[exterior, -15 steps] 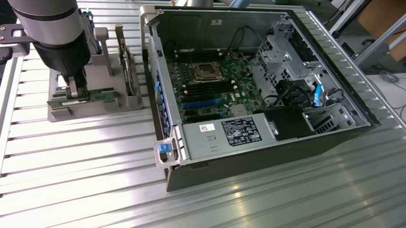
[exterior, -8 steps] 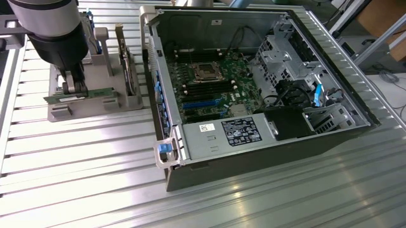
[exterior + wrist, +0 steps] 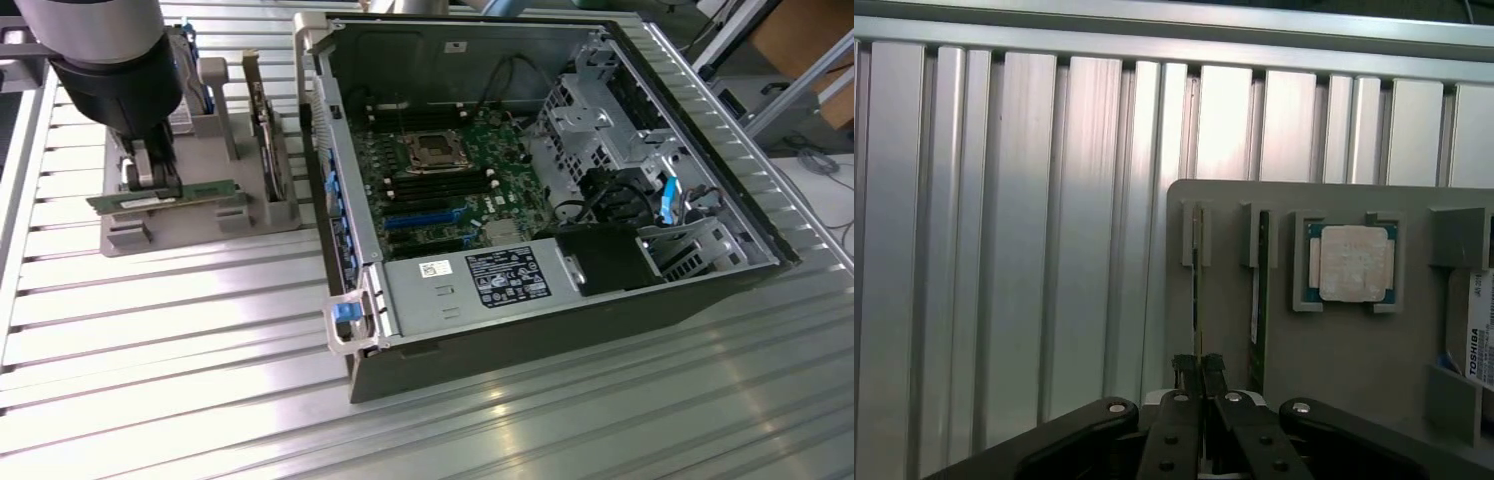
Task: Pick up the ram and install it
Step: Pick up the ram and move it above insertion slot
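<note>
We have our gripper (image 3: 1199, 366) clamped nearly closed on the ram (image 3: 203, 189) at the grey holder (image 3: 187, 226); we judge this thin edge-pinch could let it swivel, or snag its slot.

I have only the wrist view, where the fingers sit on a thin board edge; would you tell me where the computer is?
Observer: The open computer case lies to the exterior view's right of the grey holder.
Operator: Thank you. How does the held board look from the side?
Observer: The gripper is shut on the ram, a long green stick with its flat side toward that camera.
Operator: Is the motherboard in sight?
Observer: Yes, the motherboard faces up inside the case, with long dark slots beside the processor socket.
</note>
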### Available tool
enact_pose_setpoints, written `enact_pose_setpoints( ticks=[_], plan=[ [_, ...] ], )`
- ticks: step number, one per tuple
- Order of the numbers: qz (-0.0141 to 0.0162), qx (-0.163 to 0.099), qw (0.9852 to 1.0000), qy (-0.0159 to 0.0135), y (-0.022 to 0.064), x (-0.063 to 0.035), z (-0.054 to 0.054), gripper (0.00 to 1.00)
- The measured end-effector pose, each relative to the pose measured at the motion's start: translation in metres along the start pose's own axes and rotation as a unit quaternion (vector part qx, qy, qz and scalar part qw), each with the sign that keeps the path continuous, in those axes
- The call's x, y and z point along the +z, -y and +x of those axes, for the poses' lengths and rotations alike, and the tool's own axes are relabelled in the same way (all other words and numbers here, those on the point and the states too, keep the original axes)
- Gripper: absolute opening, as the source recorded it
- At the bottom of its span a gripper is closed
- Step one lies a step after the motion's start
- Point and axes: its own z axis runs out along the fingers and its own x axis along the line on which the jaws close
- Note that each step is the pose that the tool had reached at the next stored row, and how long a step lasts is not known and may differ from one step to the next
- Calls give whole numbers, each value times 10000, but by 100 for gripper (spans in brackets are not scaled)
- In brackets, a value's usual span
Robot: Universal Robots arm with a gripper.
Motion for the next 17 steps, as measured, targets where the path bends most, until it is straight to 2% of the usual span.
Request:
enact_pose_setpoints(
  ticks=[17],
  plan=[
    [0,0,10000,0,-10,-219,-2,12]
  ],
)
